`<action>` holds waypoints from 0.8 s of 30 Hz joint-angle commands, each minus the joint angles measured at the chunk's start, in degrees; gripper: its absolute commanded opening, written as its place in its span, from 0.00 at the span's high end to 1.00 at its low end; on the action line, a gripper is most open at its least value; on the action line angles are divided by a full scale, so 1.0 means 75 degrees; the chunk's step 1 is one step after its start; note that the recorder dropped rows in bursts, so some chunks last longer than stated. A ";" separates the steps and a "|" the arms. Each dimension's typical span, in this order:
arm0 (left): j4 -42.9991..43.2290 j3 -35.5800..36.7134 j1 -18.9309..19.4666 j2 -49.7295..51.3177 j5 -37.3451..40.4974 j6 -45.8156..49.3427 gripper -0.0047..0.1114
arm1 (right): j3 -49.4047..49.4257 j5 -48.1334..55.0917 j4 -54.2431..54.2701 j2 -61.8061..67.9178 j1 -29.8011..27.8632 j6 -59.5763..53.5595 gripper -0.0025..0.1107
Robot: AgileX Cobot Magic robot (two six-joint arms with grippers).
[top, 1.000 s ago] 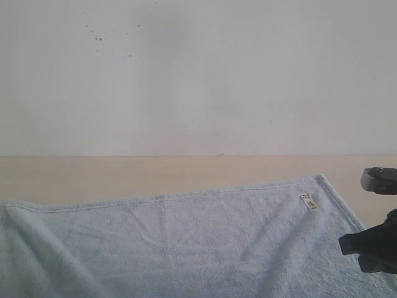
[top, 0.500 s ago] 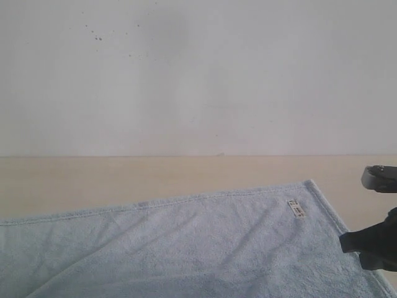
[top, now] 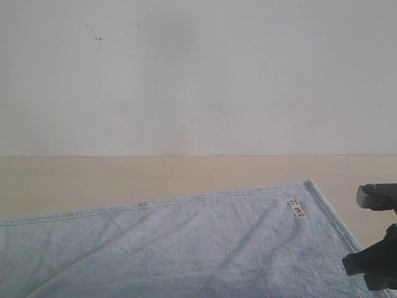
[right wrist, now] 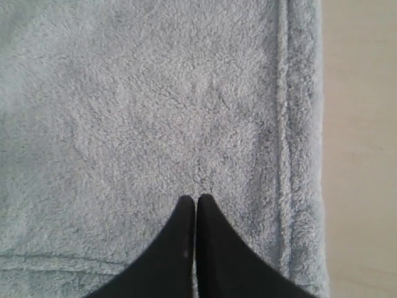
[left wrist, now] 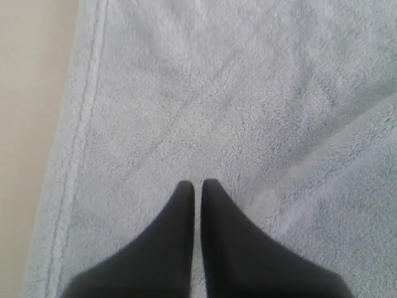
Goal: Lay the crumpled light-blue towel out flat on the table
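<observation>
The light-blue towel [top: 186, 242] lies spread over the near part of the beige table [top: 124, 177], with shallow wrinkles and its white tag [top: 296, 208] near the far right corner. My left gripper [left wrist: 198, 183] is shut, its tips over the towel [left wrist: 217, 93] a little in from the stitched hem [left wrist: 80, 136]. My right gripper [right wrist: 196, 197] is shut too, over the towel [right wrist: 155, 93] close to its hem [right wrist: 285, 124]. No cloth shows between either pair of fingers. In the exterior view only part of the right arm [top: 375, 270] shows at the right edge. The left arm is out of that view.
A white speckled wall [top: 198, 74] stands behind the table's far edge. Bare table runs beyond the towel's far hem and beside its side edges [left wrist: 31, 124] [right wrist: 360, 155].
A raised fold at the towel's left side has flattened out and the tagged corner has shifted a little left and nearer the camera. The right arm has sunk slightly.
</observation>
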 commanded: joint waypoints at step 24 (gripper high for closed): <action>0.0114 -0.0259 0.0017 -0.0038 0.0081 0.0313 0.92 | 0.0838 0.0606 -0.5928 0.1359 -0.0006 0.6267 0.98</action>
